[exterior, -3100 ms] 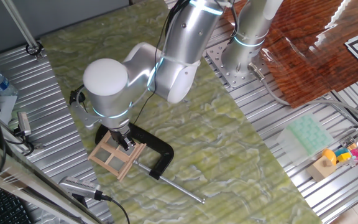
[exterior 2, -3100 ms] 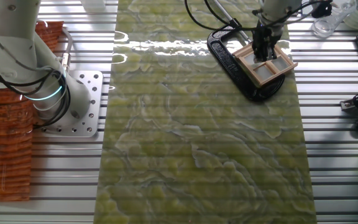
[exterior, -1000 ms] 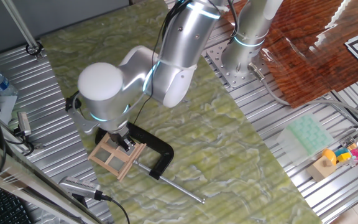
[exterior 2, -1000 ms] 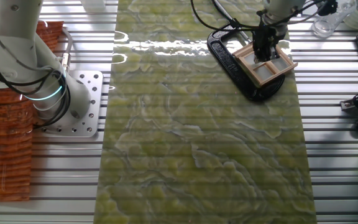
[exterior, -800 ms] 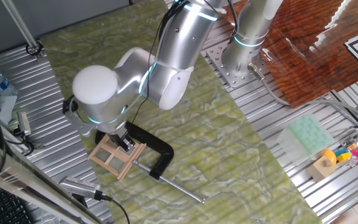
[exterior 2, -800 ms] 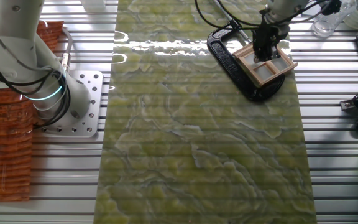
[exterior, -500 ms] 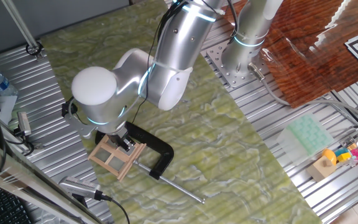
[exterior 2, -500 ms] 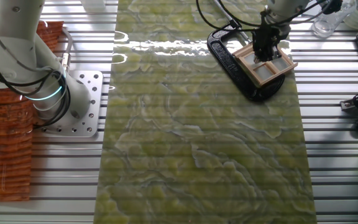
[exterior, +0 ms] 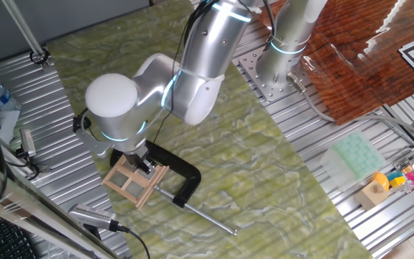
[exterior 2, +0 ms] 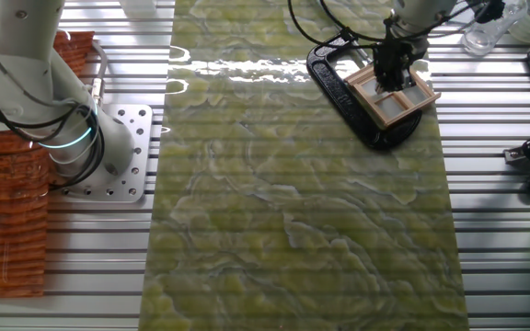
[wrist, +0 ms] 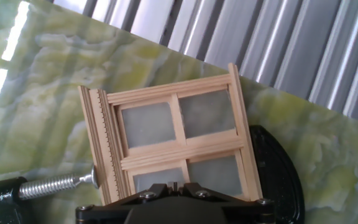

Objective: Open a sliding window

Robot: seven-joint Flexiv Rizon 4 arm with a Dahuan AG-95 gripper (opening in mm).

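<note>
window: window (wrist: 178,146) lay flat on the green mat on the counter (exterior 2: 486,257), far right corner in the other fixed view, near left in one fixed view.
clamp: black clamp (exterior: 182,176) gripped the frame, screw (wrist: 55,185) butted on its side; likely there so the frame stays put while the sash slides.
tool: tool (exterior 2: 393,75) sat down on the window's edge by the centre bar.
opening: fingertips hidden in hand view, but gripper was set fully closed; grip could not be told.
</note>
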